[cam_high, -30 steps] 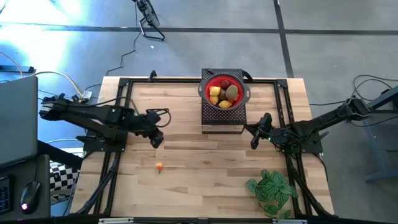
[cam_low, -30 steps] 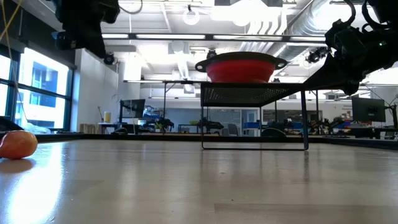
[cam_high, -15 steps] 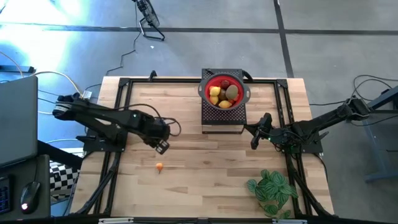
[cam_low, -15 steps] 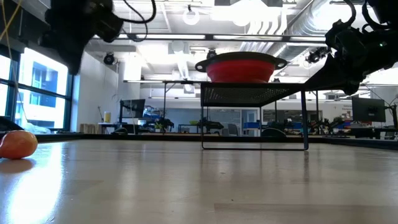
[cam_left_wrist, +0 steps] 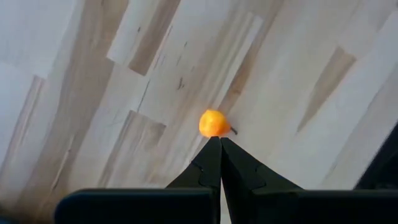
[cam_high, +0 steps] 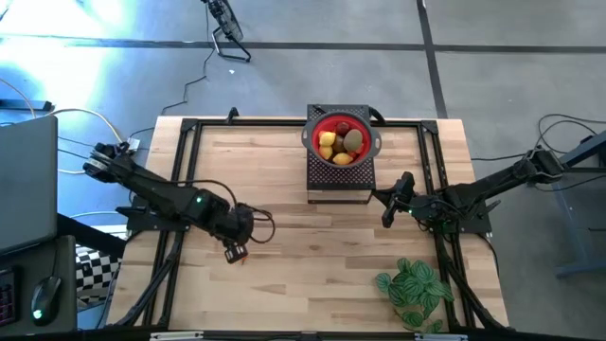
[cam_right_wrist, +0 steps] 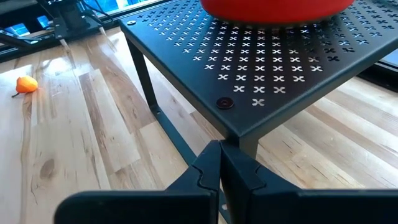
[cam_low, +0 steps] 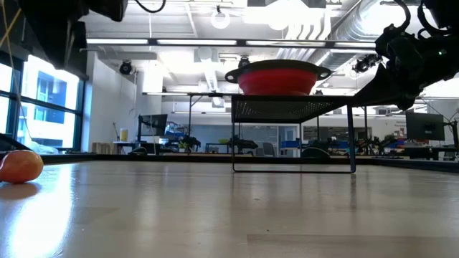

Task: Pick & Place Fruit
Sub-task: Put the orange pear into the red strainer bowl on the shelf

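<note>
Orange fruit (cam_left_wrist: 214,122) on wood; L hand (cam_left_wrist: 220,144) closed, empty, above it.

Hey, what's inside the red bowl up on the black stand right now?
The red bowl on the black stand holds a pile of fruit: yellow, dark red and brownish-green pieces show on top. Anything beneath that top layer is covered.

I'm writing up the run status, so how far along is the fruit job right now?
Mostly done: several fruits already sit in the red bowl on the black stand. In hand: the left end effector, shut, hangs just above the last orange fruit on the table. Left: grasping it and carrying it to the bowl. The right end effector waits shut beside the stand.
</note>
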Action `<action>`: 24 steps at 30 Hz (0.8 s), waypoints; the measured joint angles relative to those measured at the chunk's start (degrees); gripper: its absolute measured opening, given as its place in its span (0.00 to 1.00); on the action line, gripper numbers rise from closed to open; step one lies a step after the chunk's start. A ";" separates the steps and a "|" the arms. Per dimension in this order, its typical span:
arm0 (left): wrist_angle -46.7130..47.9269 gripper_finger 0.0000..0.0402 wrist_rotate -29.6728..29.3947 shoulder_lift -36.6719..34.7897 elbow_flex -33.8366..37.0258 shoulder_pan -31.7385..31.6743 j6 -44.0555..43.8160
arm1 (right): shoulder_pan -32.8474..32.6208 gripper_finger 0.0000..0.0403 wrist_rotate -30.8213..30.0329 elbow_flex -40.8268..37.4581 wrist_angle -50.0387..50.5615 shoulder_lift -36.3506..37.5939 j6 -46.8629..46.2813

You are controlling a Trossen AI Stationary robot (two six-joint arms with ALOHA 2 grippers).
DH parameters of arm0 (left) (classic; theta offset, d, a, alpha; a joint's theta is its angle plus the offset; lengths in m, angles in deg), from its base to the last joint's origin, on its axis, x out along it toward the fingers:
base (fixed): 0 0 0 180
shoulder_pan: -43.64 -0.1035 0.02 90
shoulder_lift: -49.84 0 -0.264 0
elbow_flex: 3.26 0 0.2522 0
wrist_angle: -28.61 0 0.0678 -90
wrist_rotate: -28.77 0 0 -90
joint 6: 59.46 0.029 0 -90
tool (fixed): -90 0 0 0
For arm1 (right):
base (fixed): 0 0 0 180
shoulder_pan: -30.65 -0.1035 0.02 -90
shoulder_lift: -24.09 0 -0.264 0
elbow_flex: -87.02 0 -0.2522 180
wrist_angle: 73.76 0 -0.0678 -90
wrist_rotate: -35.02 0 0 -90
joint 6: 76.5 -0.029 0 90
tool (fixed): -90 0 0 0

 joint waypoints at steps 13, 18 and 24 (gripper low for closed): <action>-0.18 0.20 -3.98 1.27 0.06 -0.15 1.95 | 0.02 0.00 0.41 0.00 0.92 0.00 0.00; -1.13 0.29 -4.21 1.30 0.04 -0.15 1.55 | 0.02 0.00 0.55 0.00 1.13 0.00 0.00; -0.88 0.43 -3.98 1.30 0.04 -0.15 1.62 | 0.02 0.00 0.75 0.00 1.26 0.00 0.29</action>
